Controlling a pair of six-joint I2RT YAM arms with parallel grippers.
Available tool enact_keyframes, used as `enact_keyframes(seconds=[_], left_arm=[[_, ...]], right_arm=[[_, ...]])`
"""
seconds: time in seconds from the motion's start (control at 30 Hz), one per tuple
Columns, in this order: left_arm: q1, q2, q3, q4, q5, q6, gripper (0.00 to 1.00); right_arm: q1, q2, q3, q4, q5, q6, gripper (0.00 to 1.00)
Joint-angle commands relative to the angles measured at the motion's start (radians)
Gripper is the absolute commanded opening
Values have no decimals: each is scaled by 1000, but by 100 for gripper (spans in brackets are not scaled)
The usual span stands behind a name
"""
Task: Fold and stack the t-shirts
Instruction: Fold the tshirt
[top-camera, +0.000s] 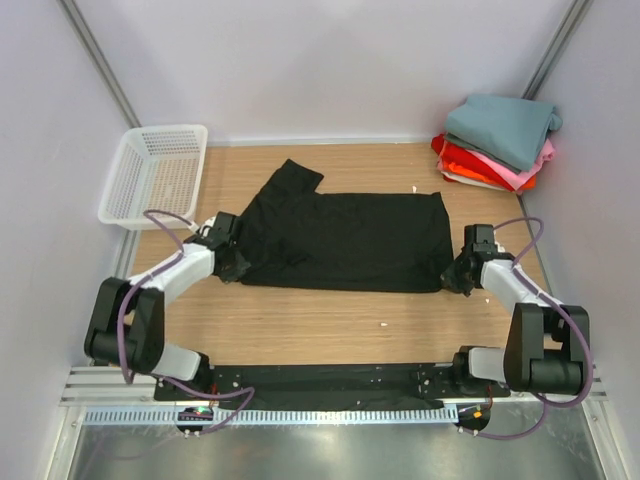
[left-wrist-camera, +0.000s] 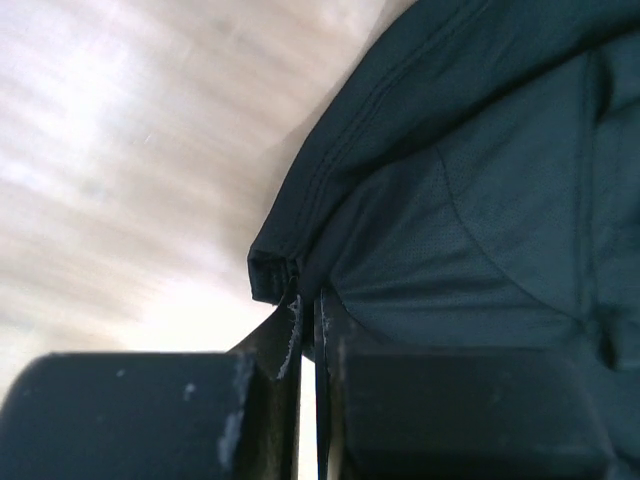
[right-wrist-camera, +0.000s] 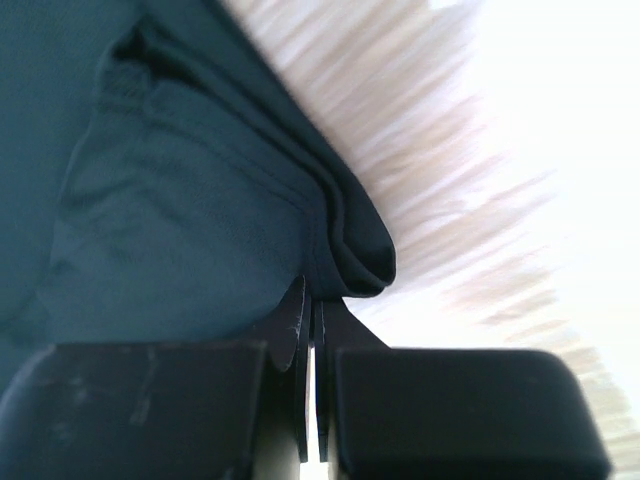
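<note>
Black t-shirt (top-camera: 350, 240) lies spread on the table (top-camera: 330, 325), near corners pinched by the closed left gripper (top-camera: 237, 262) and closed right gripper (top-camera: 455, 275), whose shallow hem bites may slip if lifted unevenly.

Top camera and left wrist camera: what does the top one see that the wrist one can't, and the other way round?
Only the top camera shows the whole black t-shirt spread out, the white basket, the pile of folded shirts in the far right corner, and the left arm and right arm. Only the left wrist camera shows, close up, the stitched hem and the left jaws pinched shut on the shirt's corner. Both show the black t-shirt lying on the wooden table.
</note>
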Motion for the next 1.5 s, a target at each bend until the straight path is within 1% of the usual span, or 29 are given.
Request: enact_keyframes(seconds=[0.0, 0.17, 0.23, 0.27, 0.3, 0.37, 0.4, 0.43, 0.47, 0.5, 0.53, 0.6, 0.67, 0.73, 0.8, 0.83, 0.87, 0.9, 0.93, 0.97, 1.0, 1.03, 1.07, 1.1, 1.17, 1.27, 1.33, 1.37, 1.47], left_arm=[[6, -157, -50, -95, 7, -48, 0], [3, -304, -145, -129, 104, -101, 0], [1, -367, -185, -144, 144, -116, 4], [-2, -387, -196, -150, 155, -122, 8], [-2, -406, -212, -168, 180, -124, 18], [-5, -459, -220, -191, 201, -130, 29], [-5, -476, -219, -204, 210, -128, 42], [-5, -499, -214, -237, 221, -127, 48], [-7, -539, -191, -257, 221, -115, 57], [-7, -560, -174, -297, 219, -102, 59], [-7, -577, -153, -317, 216, -90, 61], [-7, -608, -79, -348, 222, -30, 66], [-7, -598, 2, -371, 215, 37, 66], [-7, -575, 51, -397, 195, 80, 66], [-7, -532, 96, -403, 143, 117, 66], [-5, -521, 100, -397, 126, 119, 65], [-5, -510, 91, -383, 122, 119, 64], [-5, -489, 77, -335, 132, 104, 63], [-5, -483, 59, -302, 147, 90, 61], [-5, -472, 10, -224, 186, 74, 56], [-5, -460, -16, -183, 205, 44, 53], [-5, -452, -65, -147, 220, 30, 46], [-7, -444, -88, -117, 228, 19, 43], [-5, -438, -110, -59, 230, 10, 40], [-7, -424, -154, -18, 257, 1, 37], [-7, -409, -196, 32, 244, 4, 36], [-7, -401, -219, 54, 244, 4, 36], [-7, -394, -242, 62, 245, 1, 35], [-7, -386, -280, 88, 242, 1, 34]], right_arm=[[-47, -36, 24, -51, 101, 17, 1], [-56, -39, 2, -42, 66, 33, 1], [-56, -49, -5, -40, 58, 39, 1], [-56, -54, -6, -43, 55, 42, 1], [-56, -60, -4, -55, 53, 42, 8], [-56, -91, 7, -86, 52, 40, 26], [-56, -103, 11, -100, 53, 39, 42], [-56, -118, 25, -115, 62, 40, 56], [-56, -156, 31, -144, 68, 44, 71], [-56, -173, 39, -161, 96, 42, 98], [-56, -196, 60, -175, 110, 42, 100], [-56, -253, 80, -204, 121, 34, 100], [-55, -285, 105, -201, 101, 30, 100], [-45, -325, 113, -175, 30, 22, 100], [-16, -326, 116, -117, -38, 13, 95], [54, -316, 131, -100, -45, 13, 93], [130, -306, 148, -82, -19, 20, 87], [204, -289, 171, -83, 43, 25, 83], [363, -248, 224, -83, 128, 34, 79], [428, -226, 249, -68, 156, 47, 71], [483, -197, 287, -50, 159, 50, 66], [581, -143, 307, -7, 141, 48, 61], [615, -105, 329, 12, 128, 44, 56], [652, -70, 373, 29, 113, 42, 55], [724, 53, 425, 61, 38, 36, 54], [812, 209, 534, 90, -34, 34, 53], [852, 289, 620, 95, -45, 45, 53], [869, 366, 649, 95, -51, 50, 53], [930, 466, 764, 58, -42, 65, 56]])
